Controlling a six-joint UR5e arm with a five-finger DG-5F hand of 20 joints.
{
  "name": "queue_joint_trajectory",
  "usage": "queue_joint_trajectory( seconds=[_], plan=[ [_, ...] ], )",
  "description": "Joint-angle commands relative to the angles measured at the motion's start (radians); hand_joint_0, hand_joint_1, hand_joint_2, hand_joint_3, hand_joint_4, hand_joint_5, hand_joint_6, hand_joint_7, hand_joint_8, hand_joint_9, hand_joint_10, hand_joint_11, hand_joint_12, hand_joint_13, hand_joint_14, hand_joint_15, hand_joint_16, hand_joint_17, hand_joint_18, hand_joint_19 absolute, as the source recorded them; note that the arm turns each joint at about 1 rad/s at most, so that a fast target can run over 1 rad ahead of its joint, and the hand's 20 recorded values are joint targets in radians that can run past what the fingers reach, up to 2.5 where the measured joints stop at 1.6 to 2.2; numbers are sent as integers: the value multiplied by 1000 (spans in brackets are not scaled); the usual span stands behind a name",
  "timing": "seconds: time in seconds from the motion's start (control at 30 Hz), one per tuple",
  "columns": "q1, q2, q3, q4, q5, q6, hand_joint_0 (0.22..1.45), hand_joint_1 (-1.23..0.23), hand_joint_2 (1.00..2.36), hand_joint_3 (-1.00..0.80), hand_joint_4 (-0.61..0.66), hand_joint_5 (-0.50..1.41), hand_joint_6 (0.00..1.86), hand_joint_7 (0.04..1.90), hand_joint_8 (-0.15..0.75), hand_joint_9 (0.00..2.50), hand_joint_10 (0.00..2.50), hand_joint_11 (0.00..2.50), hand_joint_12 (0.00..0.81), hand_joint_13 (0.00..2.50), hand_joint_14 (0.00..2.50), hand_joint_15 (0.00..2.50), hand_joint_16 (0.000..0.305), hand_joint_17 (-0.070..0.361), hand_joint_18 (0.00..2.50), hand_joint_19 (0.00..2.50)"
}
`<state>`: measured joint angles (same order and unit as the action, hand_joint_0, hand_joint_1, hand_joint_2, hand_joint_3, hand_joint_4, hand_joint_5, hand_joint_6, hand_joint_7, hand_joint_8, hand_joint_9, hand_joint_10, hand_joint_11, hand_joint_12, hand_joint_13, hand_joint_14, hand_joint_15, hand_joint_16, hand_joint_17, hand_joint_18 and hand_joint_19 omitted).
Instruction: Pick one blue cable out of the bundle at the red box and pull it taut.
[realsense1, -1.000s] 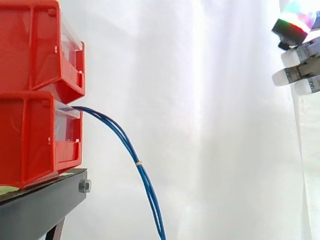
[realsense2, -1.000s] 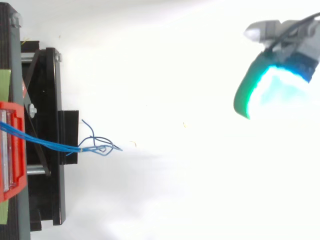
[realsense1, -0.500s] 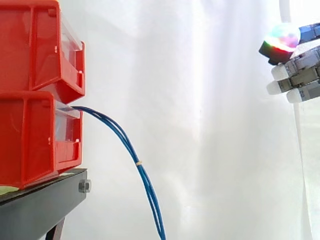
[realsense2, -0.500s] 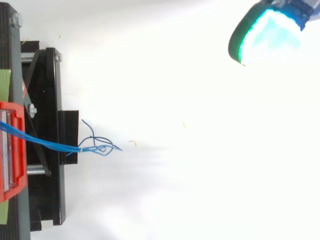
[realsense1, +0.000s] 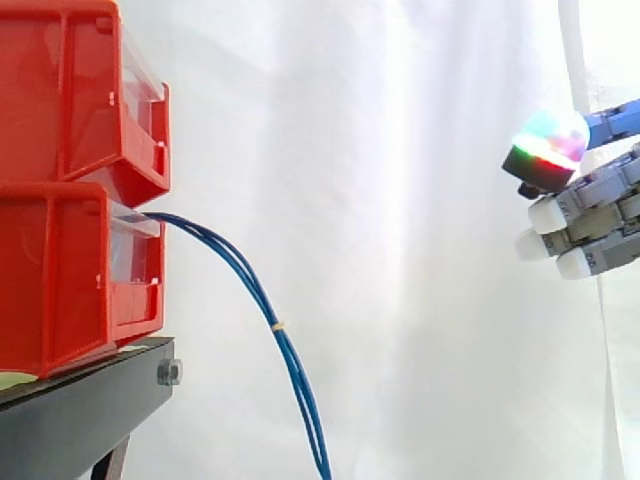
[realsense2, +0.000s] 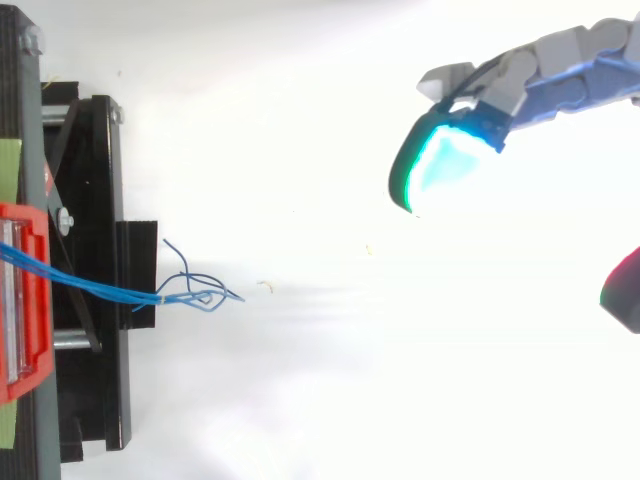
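Two red plastic bins stacked: upper bin (realsense1: 80, 90) on lower bin (realsense1: 70, 270), both on black metal stand (realsense1: 80, 410) at left edge. One bundle of thin blue cables (realsense1: 262, 295) leaves lower bin front and droops to bottom edge; one pale band (realsense1: 278, 326) ties it. Strand count unclear; loose ends (realsense2: 200, 290) fan out beyond stand. Hand (realsense1: 585, 210) at right edge, fingers loosely spread, holding nothing, well apart from bundle. Wide stretch of white curtain (realsense1: 400, 200) between them.

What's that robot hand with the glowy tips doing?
The robot hand hangs in the air on the right, its fingers open and holding nothing. Well apart from it, a bundle of thin blue cables droops out of the lower red plastic box on the black stand. No cable has been picked yet.
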<state>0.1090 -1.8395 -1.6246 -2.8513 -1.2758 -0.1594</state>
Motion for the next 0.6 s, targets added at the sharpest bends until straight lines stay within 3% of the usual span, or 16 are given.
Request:
queue_joint_trajectory(
  seconds=[0.0, 0.17, 0.33, 0.43, 0.57],
  plan=[
    [0, -24, 0, 46, 1, 4, 552, -730, 1000, -500, 325, -180, 502, 725, 329, 609, 5, 204, 346, 243, 2, 81, 52, 118, 188, 162],
    [0, -44, 0, 61, -4, 4, 542, -713, 1000, -500, 324, -179, 502, 728, 329, 611, 4, 192, 346, 231, 2, 77, 53, 118, 192, 169],
    [-3, -104, 0, 127, -8, 21, 536, -695, 1000, -500, 320, -179, 502, 729, 331, 599, 4, 181, 339, 196, 1, 68, 51, 115, 189, 162],
    [-2, -112, 6, 167, -5, 17, 535, -694, 1000, -500, 320, -180, 502, 728, 326, 587, 6, 185, 337, 167, 2, 56, 51, 114, 163, 150],
    [-2, -113, 15, 171, -4, 0, 537, -698, 1000, -500, 316, -173, 502, 727, 289, 621, 4, 181, 321, 198, 2, 38, 50, 112, 187, 164]
  ],
)
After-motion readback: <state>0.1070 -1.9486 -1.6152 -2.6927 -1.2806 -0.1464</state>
